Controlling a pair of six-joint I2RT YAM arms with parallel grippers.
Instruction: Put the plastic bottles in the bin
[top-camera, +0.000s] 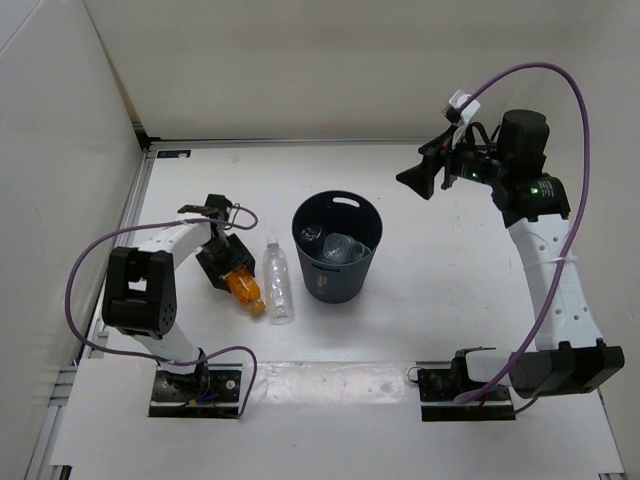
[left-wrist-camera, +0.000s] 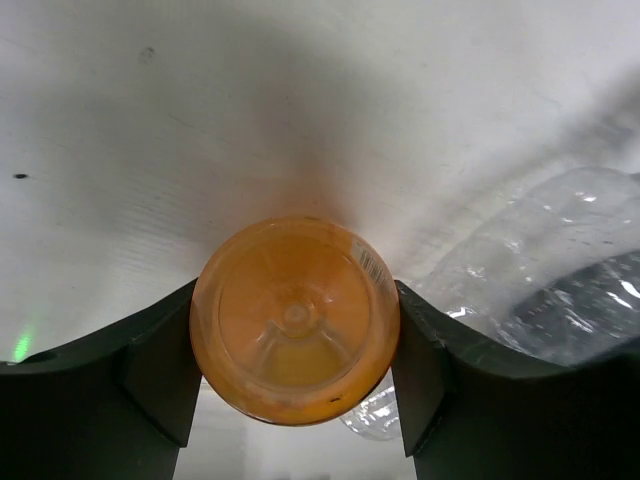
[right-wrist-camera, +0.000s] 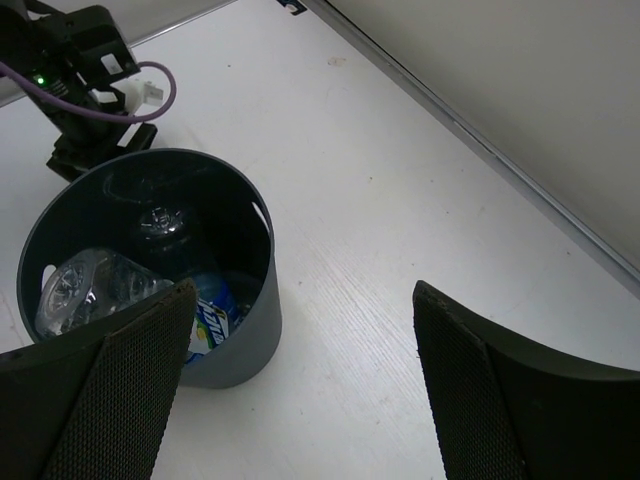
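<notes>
My left gripper (top-camera: 234, 279) is shut on the stubby orange bottle (top-camera: 246, 289), which stands cap down on the table left of the bin (top-camera: 336, 285). In the left wrist view both fingers press the sides of the orange bottle (left-wrist-camera: 295, 320), seen base-on. A long clear bottle (top-camera: 279, 282) lies right beside it, between it and the bin, and shows at the right as a crinkled clear bottle (left-wrist-camera: 560, 270). The bin (right-wrist-camera: 245, 335) holds a blue-labelled bottle (right-wrist-camera: 212, 322) and a clear one (right-wrist-camera: 90, 290). My right gripper (top-camera: 415, 180) hangs open, high at the back right, its jaws empty (right-wrist-camera: 305, 288).
White walls enclose the table at the back and left. A purple cable (top-camera: 560, 90) loops over the right arm. The left arm's wrist (right-wrist-camera: 90, 80) shows just behind the bin in the right wrist view.
</notes>
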